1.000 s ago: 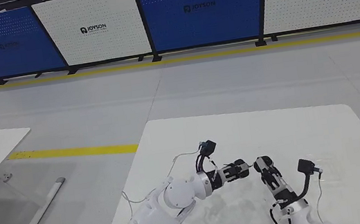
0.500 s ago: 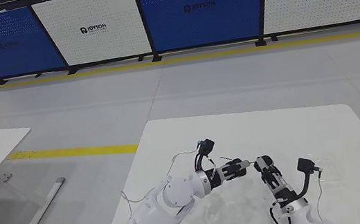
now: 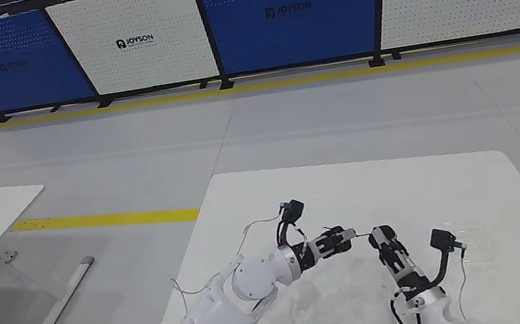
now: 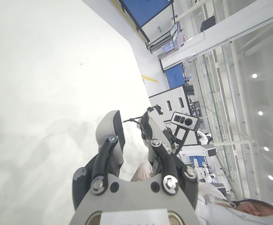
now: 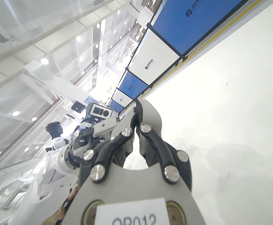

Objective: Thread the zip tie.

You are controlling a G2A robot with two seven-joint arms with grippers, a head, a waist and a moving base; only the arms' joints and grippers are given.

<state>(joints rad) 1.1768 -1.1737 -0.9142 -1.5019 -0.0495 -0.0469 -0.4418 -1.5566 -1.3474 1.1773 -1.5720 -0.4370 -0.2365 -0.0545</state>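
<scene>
One black zip tie (image 4: pixel 132 119) is hanging above the white table (image 4: pixel 53 64), its tail poking between the spread fingers of the left pincer (image 4: pixel 134 115), seemingly waiting to receive it. The right pincer (image 5: pixel 137 106) is pinching together, apparently steadying the tie for threading.

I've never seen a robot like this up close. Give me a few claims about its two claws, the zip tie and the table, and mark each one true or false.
1. The left gripper is open. True.
2. The right gripper is open and empty. False: it is shut on the zip tie.
3. The zip tie is black. True.
4. The zip tie lies flat on the table. False: it sticks out of the right gripper toward the left gripper.
5. The table is white. True.
</scene>
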